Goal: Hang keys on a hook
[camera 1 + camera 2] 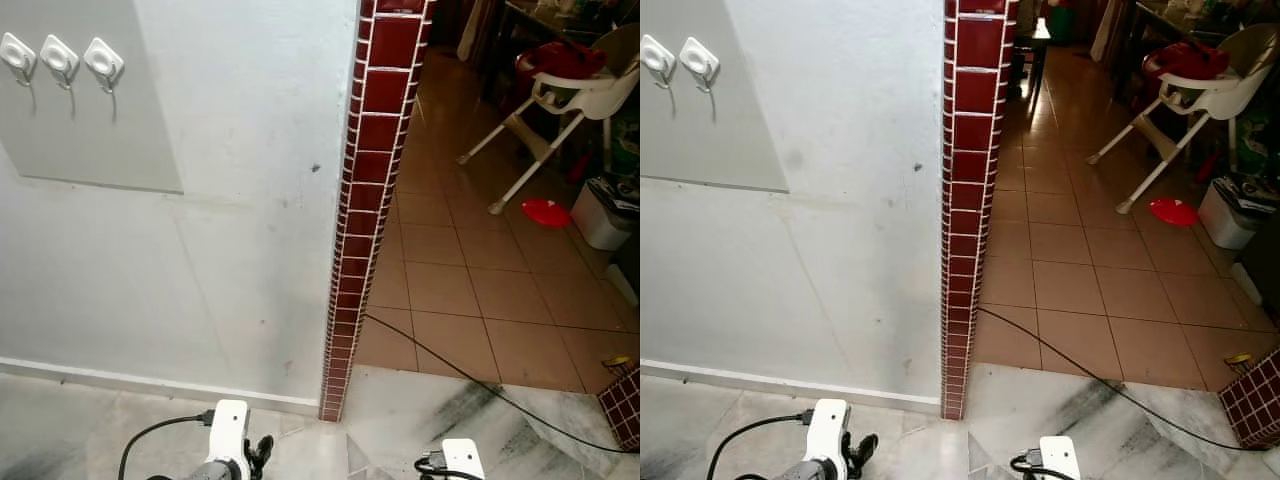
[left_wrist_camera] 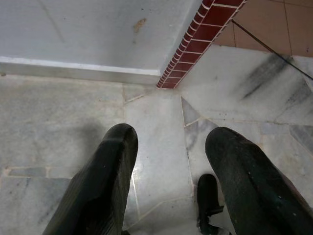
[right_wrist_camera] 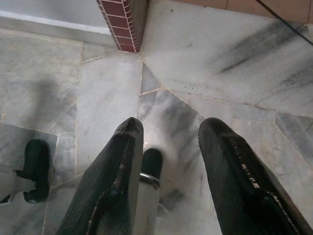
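Three white hooks (image 1: 60, 55) sit in a row on a grey panel (image 1: 100, 140), high on the white wall to my left. Both arms hang low: the left arm (image 1: 228, 445) and the right arm (image 1: 463, 460) show at the bottom edge of the eye views. In the left wrist view my left gripper (image 2: 171, 142) is open over the marble floor, with nothing between its fingers. In the right wrist view my right gripper (image 3: 171, 129) is open too and holds nothing.
A red-tiled wall end (image 1: 370, 200) stands straight ahead. Beyond it, on the brown tile floor, a black cable (image 1: 450, 365) runs across. A white high chair (image 1: 570, 90), a red dish (image 1: 546, 211) and a white bin (image 1: 603, 215) stand at the far right.
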### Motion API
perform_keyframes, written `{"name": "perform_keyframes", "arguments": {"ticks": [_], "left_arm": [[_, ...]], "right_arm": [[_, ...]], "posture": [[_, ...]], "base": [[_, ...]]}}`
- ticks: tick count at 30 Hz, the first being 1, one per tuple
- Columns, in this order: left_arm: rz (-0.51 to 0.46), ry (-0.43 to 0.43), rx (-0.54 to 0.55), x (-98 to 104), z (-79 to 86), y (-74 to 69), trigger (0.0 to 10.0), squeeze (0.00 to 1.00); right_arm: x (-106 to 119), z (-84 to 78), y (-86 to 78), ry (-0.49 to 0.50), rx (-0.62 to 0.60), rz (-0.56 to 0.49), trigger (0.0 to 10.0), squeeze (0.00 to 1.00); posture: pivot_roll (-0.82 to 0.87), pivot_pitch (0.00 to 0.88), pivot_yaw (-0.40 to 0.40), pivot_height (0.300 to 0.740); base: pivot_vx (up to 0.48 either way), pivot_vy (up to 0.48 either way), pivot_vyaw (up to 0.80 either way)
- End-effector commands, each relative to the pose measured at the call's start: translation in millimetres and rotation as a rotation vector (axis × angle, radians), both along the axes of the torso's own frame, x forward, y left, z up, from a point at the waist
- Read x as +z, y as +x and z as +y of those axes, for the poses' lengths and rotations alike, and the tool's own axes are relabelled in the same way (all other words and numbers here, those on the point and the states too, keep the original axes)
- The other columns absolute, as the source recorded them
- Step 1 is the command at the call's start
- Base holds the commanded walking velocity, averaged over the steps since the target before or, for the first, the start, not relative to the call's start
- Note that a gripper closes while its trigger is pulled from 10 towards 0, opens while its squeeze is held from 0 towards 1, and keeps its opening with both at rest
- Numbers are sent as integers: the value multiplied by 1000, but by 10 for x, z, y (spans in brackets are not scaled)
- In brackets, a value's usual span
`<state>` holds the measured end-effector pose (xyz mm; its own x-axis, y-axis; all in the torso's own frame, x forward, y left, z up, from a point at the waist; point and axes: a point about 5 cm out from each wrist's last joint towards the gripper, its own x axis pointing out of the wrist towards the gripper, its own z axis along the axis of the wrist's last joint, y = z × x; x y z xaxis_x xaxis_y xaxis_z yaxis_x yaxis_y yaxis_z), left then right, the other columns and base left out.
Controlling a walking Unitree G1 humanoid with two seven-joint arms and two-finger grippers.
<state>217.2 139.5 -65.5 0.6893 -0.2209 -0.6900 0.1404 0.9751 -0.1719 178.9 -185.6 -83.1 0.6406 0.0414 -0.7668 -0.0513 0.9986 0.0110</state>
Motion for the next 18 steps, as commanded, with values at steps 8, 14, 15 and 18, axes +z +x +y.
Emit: {"name": "perform_keyframes", "arguments": {"ticks": [8, 14, 15, 18], "left_arm": [[5, 27, -7, -13, 49, -22, 10000, 0], [7, 31, -13, -14, 34, -21, 10000, 0], [6, 32, -16, -13, 29, -19, 10000, 0], [6, 32, -19, -11, 21, -15, 10000, 0]], "right_arm": [[-8, -12, -25, -15, 7, 1, 10000, 0], [-18, -25, -51, -20, 7, 7, 10000, 0], [-20, -27, -56, -20, 7, 8, 10000, 0], [-23, -32, -64, -22, 8, 9, 10000, 0]], "posture": [[49, 13, -18, 740], [45, 11, -16, 740], [41, 7, -14, 740], [41, 7, -14, 740]], "base": [[0, 0, 652], [0, 0, 800], [0, 0, 800], [0, 0, 800]]}}
